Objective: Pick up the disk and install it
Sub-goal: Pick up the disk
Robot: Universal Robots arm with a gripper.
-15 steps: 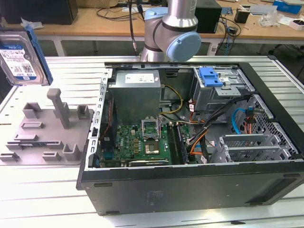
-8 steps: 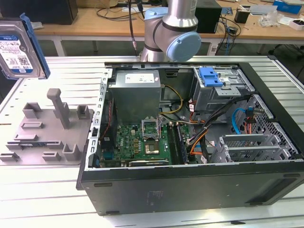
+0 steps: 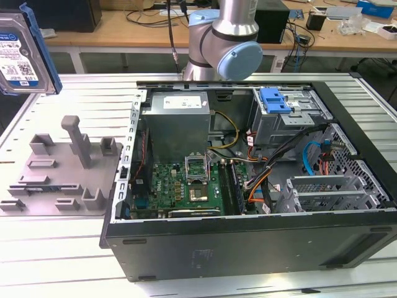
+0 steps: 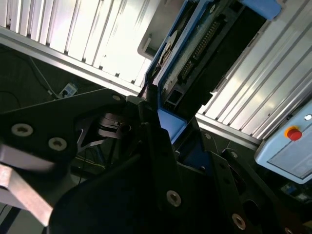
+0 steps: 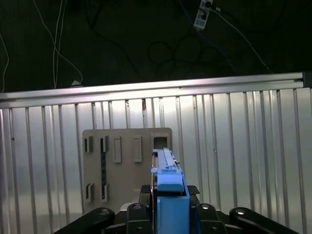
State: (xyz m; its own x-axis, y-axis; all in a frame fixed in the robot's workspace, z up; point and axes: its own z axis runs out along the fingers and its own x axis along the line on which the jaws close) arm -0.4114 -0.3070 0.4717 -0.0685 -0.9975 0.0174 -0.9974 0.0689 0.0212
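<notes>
The disk [image 3: 17, 57], silver with a printed label and a blue plastic frame, hangs in the air at the exterior view's far left, above the grey holder plate [image 3: 56, 171]. In the first wrist view my gripper [image 5: 168, 214] is shut on the disk [image 5: 167, 176], which stands on edge between the black fingers [image 5: 134, 213]. The holder plate [image 5: 122, 165] lies below it on the slatted table. In the second wrist view the disk [image 4: 202, 46] sticks out past the gripper [image 4: 168, 139], its connector edge and blue frame showing.
An open computer case [image 3: 248, 248] lies on the table at the exterior view's right, holding a motherboard [image 3: 186, 183], a grey power supply box [image 3: 177, 121] and a drive cage with a blue latch [image 3: 277, 102]. The arm's joint [image 3: 226, 46] rises behind the case.
</notes>
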